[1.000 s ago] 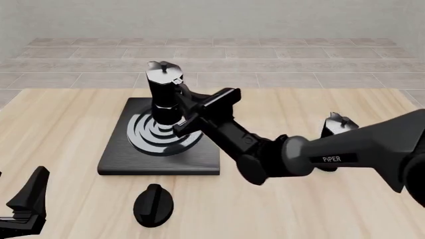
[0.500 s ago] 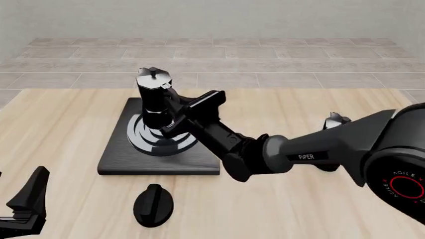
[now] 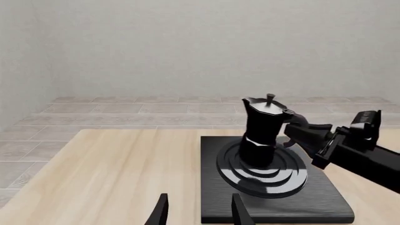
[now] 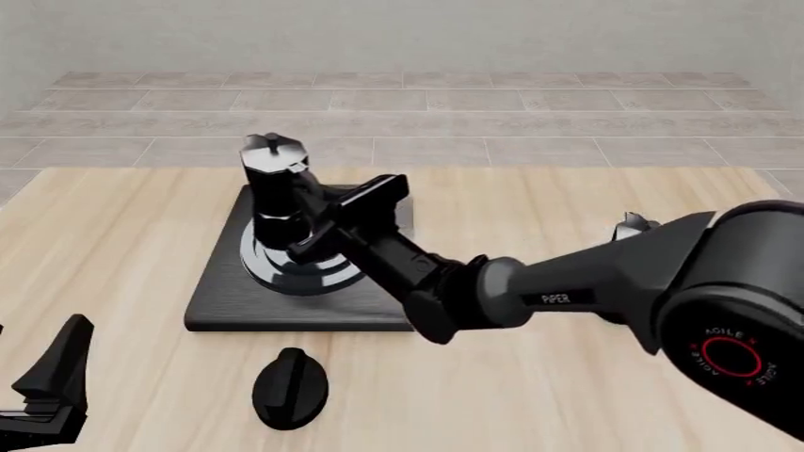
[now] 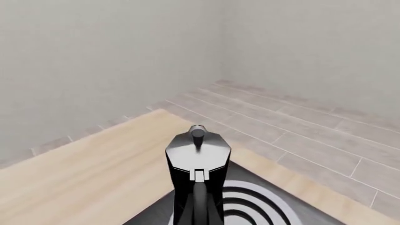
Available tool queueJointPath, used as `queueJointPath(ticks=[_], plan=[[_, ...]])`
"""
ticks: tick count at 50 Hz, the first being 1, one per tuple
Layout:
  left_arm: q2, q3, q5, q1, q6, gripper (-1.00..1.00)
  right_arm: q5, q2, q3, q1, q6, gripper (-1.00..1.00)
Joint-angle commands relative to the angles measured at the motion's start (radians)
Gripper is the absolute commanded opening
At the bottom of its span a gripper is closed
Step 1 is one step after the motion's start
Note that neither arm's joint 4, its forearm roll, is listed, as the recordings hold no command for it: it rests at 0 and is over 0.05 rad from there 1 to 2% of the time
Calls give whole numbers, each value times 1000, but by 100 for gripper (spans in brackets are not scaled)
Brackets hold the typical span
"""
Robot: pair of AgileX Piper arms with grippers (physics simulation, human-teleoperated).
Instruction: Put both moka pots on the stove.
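Stove (image 4: 233, 306): burner's left part taken by a moka pot (image 4: 274, 202), right arm (image 4: 528, 297) slanting across its right side. Bare wood left of slab; oval knob (image 4: 290, 387) stands near its front.

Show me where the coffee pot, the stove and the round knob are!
pot (image 4: 274, 188), front view, on its black upper body.
stove (image 4: 226, 299), front view, on the bare slab near its front left corner.
knob (image 4: 290, 388), front view, on its middle ridge.
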Motion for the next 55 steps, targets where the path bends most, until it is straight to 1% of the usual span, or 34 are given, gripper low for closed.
queueJointPath(ticks=[1, 8, 11, 18, 35, 41, 55], plan=[[0, 0, 0, 0, 0, 100, -7, -17, -35, 17, 16, -100], [0, 0, 0, 0, 0, 100, 17, 5, -66, 10, 29, -100], [0, 0, 0, 0, 0, 100, 46, 30, -95, 3, 34, -100], [0, 0, 0, 0, 0, 100, 62, 58, -122, -5, 44, -100], [0, 0, 0, 0, 0, 100, 71, 72, -130, 0, 50, -100], [0, 0, 0, 0, 0, 100, 81, 81, -136, 3, 60, -100], [0, 0, 0, 0, 0, 100, 81, 79, -127, 12, 55, -100]])
